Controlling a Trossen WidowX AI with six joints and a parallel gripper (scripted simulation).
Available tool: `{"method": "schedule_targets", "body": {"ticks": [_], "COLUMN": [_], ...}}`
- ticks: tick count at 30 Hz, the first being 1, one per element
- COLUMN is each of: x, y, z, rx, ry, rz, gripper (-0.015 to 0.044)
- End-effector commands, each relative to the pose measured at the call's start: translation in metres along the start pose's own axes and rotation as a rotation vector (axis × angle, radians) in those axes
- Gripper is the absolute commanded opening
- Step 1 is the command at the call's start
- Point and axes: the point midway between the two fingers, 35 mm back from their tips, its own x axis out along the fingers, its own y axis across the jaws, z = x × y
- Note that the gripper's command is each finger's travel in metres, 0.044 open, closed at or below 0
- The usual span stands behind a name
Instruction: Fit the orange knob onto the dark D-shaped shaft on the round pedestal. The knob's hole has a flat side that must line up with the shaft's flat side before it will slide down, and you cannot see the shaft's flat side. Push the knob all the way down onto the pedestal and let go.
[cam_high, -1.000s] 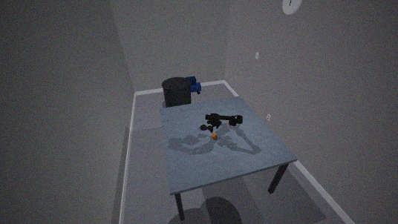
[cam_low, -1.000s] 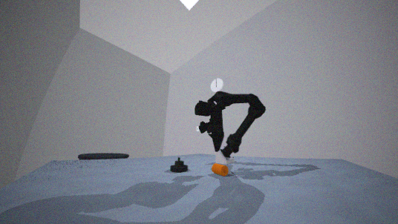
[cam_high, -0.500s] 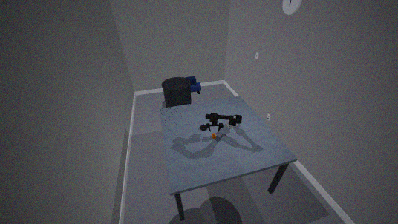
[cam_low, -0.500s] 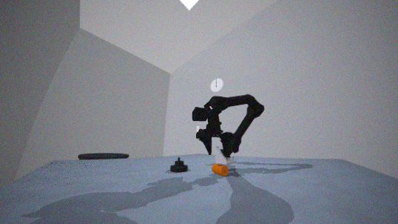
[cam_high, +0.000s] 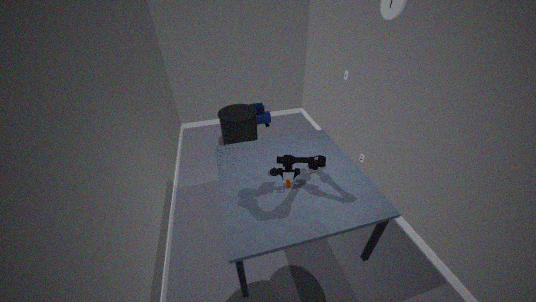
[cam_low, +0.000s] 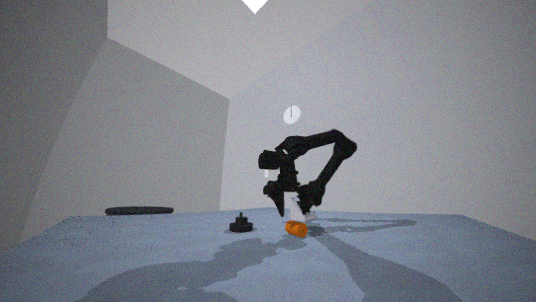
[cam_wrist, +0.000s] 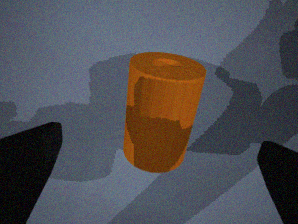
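The orange knob (cam_high: 288, 184) (cam_low: 296, 229) (cam_wrist: 161, 100) lies on its side on the table. In the wrist view its end face with the hole is at the top of the knob's outline, and the hole's flat side cannot be made out. My gripper (cam_high: 289, 178) (cam_low: 293, 214) (cam_wrist: 164, 141) is wide open and empty, pointing down above the knob, with one finger on each side of it in the wrist view. The dark round pedestal (cam_high: 273, 172) (cam_low: 241, 227) with its thin upright shaft (cam_low: 241, 215) stands left of the knob in the top and exterior views. The shaft's flat side is not visible.
The blue-grey table (cam_high: 300, 220) (cam_low: 165, 280) carries the arm's base, behind the knob in the exterior view. A large dark round bin (cam_high: 239, 125) (cam_low: 139, 211) stands beyond the table's far edge in the top view, with blue objects (cam_high: 263, 118) beside it. Arm shadows cross the table.
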Motion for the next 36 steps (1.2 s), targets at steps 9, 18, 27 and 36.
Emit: {"method": "schedule_targets", "body": {"ticks": [9,18,27,36], "x": [0.02,0.034,0.046,0.046], "y": [0.0,0.0,-0.001,-0.001], "z": [0.004,0.007,0.009,0.009], "rx": [0.007,0.007,0.006,0.006], "ry": [0.003,0.004,0.006,0.007], "rz": [-0.002,-0.002,-0.003,-0.003], "gripper": [0.044,0.044,0.044,0.024]}}
